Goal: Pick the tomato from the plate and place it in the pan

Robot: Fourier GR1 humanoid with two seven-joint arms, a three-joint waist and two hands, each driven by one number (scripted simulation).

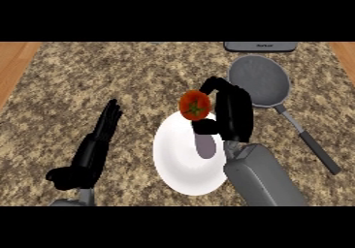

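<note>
1. The tomato [195, 105] sits in the right robot hand [234, 114], whose fingers and thumb curl round it, above the far rim of the white plate [182, 164].
2. It is probably light, round, smooth-skinned and soft, so it could slip or bruise. A hold across its widest part suits it.
3. The pan [259, 80] lies near, further back and to the right on the worktop [102, 72]. Its long handle [309, 143] points back toward the robot.
4. A grey appliance [261, 46] stands beyond the pan. Nothing seems to block the short way across.
5. The left robot hand [102, 140] rests open at the left, holding nothing.
</note>
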